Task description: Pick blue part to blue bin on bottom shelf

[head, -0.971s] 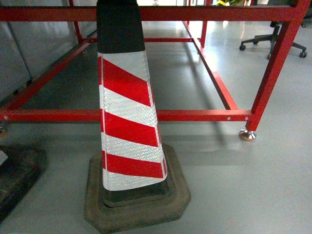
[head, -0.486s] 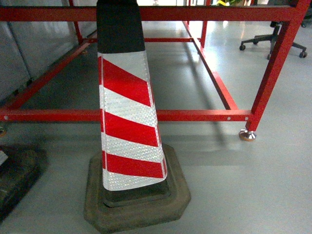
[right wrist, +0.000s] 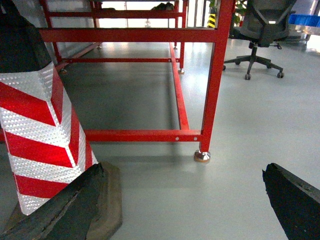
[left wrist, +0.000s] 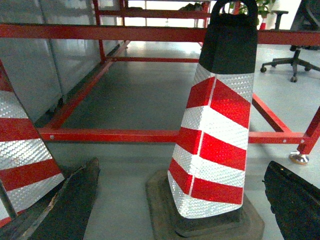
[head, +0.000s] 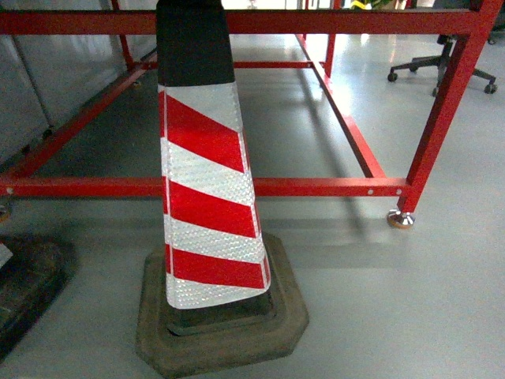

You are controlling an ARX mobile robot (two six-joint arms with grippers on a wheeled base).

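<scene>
Red steel frame [head: 316,187] spans the whole view, low rails just above the grey floor [head: 394,300], one leg on a metal foot [head: 400,219] at right. No rollers, no crates on it that I can see; can't tell if this is the rack.

Traffic cone [head: 207,174] left of centre in the head view, red/white reflective bands, black top, standing upright on its dark octagonal base [head: 221,332]. It's in front of the near rail and blocks most of the middle. Second striped cone [left wrist: 20,155] at the left edge of the left wrist view.

Office chair [head: 442,63] beyond the frame, far right.

Blue part, blue bin, bottom shelf: none identifiable in any view. Small blue shape at top right of the right wrist view, too far to call.

Left gripper [left wrist: 180,200]: dark fingers at both lower corners, spread wide, nothing between them but the cone ahead. Right gripper [right wrist: 185,200]: same, fingers apart, bare floor between.
</scene>
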